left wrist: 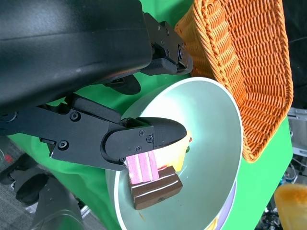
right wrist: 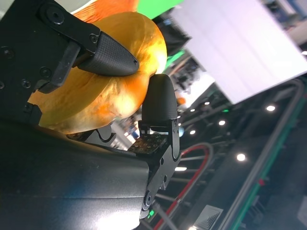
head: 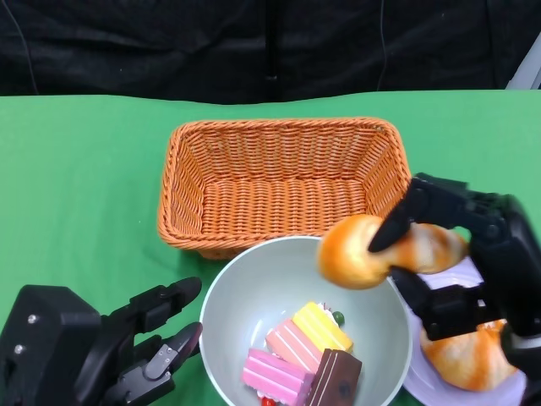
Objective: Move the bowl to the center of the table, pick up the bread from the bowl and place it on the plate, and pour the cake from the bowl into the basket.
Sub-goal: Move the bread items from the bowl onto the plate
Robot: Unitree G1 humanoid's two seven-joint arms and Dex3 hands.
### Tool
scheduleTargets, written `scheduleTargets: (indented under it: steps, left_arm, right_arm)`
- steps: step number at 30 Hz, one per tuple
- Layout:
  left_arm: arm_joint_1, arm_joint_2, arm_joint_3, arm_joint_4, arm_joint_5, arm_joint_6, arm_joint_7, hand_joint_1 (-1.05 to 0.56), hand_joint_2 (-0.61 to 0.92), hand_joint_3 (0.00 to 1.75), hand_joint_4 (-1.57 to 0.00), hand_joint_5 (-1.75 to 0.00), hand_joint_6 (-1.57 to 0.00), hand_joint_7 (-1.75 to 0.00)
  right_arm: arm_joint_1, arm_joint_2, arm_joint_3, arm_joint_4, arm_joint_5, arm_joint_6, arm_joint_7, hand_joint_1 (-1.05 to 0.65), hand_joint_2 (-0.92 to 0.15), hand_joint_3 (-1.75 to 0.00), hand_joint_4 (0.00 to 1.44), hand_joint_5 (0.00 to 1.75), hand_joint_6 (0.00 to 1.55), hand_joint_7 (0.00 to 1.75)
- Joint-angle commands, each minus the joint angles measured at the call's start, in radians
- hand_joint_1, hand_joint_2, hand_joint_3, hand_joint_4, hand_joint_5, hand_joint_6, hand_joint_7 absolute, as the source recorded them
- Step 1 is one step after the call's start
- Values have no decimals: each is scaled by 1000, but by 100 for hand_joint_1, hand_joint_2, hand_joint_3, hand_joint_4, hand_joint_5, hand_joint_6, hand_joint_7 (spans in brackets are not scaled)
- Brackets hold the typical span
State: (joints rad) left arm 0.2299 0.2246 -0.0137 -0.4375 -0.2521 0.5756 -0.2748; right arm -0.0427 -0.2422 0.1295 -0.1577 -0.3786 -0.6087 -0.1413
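Green cloth covers the table (head: 76, 169), with a dark curtain along the top of the head view. At lower centre sits the grey bowl (head: 228, 304), just in front of the orange wicker basket (head: 279, 182), so the move to the middle looks done. The right hand (head: 456, 254), at the right of the frame, grips a golden bread roll (head: 359, 254) raised over the bowl's right rim, between bowl and plate (head: 414, 376). A second roll (head: 465, 359) already lies on that plate at lower right. Judging by this, the bread step is under way: the roll has yet to be set down, and the cake slices (head: 300, 351) remain in the bowl, still to be poured into the basket. The left hand (head: 127, 347), at lower left, lies just beside the bowl with fingers apart, holding nothing.

Only the right wrist view shows the grip close up: two black fingertips (right wrist: 112, 55) pressing into the roll's crust. Only the left wrist view shows the bowl from the left hand's side, with the pink and chocolate slices inside.
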Motion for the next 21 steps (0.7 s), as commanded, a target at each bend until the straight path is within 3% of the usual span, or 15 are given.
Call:
scheduleTargets:
  steps: [1,7,10,14,21]
  left_arm:
    - [-6,14,26,10,-22,4,-18,-53,92,51,-29,-49,-30,-1]
    - [-11,19,41,21,-39,-4,-28,-53,92,50,-27,-50,-31,-1]
    - [-11,18,42,21,-39,-5,-30,-53,92,49,-27,-50,-31,-1]
    - [-6,22,40,10,-41,6,-32,-52,92,50,-26,-50,-31,-1]
    - [1,28,42,-6,-48,10,-34,-51,92,51,-25,-52,-30,0]
  right_arm:
    - [19,-24,-44,-23,-11,-2,11,-6,-9,-175,103,175,89,158]
    - [39,-68,-133,3,-89,-38,-23,-6,-4,-175,105,175,93,156]
    - [39,-67,-143,9,-101,-49,-28,-6,-3,-175,105,175,94,156]
    - [77,-111,-201,20,-250,-25,-83,-9,0,-175,107,175,94,158]
    - [71,-145,-187,127,-350,-22,-156,-2,4,-175,108,175,95,158]
